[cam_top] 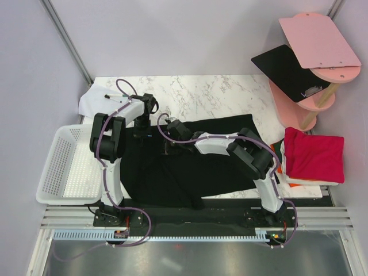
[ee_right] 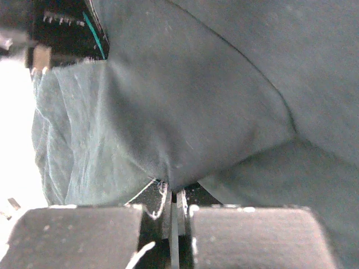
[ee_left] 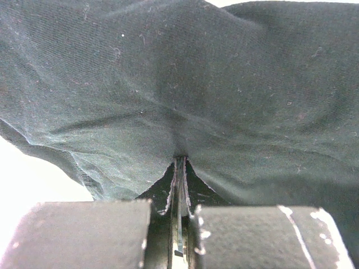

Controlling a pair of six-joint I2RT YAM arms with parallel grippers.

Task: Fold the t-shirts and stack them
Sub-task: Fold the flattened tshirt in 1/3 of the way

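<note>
A black t-shirt lies spread across the middle of the table. My left gripper is on the shirt near its back left corner. In the left wrist view the left gripper is shut on a pinch of the black cloth. My right gripper is just right of it on the same shirt. The right gripper is likewise shut on a fold of the black cloth. A pile of folded t-shirts sits at the right: crimson red on top, with orange and green edges showing under it.
A white perforated basket stands at the table's left edge. A white paper sheet lies at the back left. A pink tiered stand carrying a flat black board is at the back right.
</note>
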